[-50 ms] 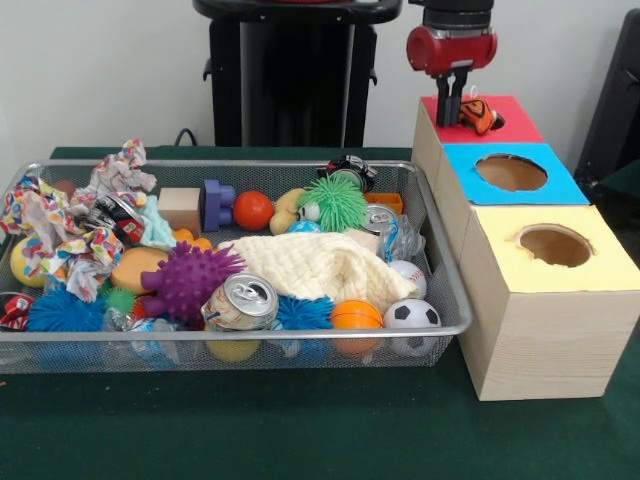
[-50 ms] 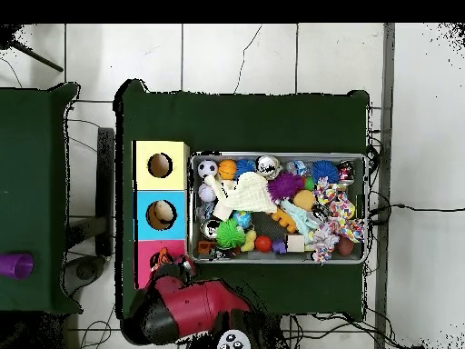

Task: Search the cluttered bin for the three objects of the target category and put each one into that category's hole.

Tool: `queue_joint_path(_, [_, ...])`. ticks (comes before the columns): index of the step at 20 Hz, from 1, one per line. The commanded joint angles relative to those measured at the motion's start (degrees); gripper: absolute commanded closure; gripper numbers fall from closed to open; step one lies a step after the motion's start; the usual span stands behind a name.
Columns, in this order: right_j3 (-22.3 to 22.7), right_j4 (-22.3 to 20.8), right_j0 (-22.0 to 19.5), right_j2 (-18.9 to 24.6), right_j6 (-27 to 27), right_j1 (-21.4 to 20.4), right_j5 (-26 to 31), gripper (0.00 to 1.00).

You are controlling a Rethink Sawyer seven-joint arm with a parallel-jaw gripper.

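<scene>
Hovering over the red box (image 1: 500, 125), the pincer (image 1: 455, 108) has its fingers close together; we cannot tell whether they grip the orange-and-black object (image 1: 478, 115) lying at the red hole (image 1: 495, 120). We see the mesh bin (image 1: 440, 290) of clutter beside the boxes on the table (image 1: 300, 430).

Red-topped box (image 1: 505, 118), blue-topped box (image 1: 512, 174), yellow-topped box (image 1: 556, 247) at right. A purple spiky ball (image 1: 187, 280) and cream waffle cloth (image 1: 310, 265) lie centre frame.
</scene>
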Motion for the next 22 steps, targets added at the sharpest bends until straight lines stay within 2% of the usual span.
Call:
queue_joint_path(1, [5.7,2.5,1.8,4.7,11.1,3.5,4.6,1.00])
queue_joint_path(6, [7.1,3.1,2.7,4.1,12.4,4.5,1.2,1.00])
queue_joint_path(10, [6.5,3.0,3.5,3.3,11.2,3.2,2.5,1.00])
queue_joint_path(12, [4.5,2.8,3.4,3.2,8.5,0.6,7.6,1.00])
queue_joint_path(15, [-0.8,3.1,1.5,4.5,1.5,-3.7,20.6,1.00])
queue_joint_path(17, [-2.6,2.9,1.4,3.9,-0.1,-5.8,25.0,1.00])
queue_joint_path(19, [-3.0,2.4,1.0,4.1,0.0,-6.3,25.8,1.00])
queue_joint_path(22, [-2.9,1.7,0.2,5.2,1.1,-5.1,24.5,1.00])
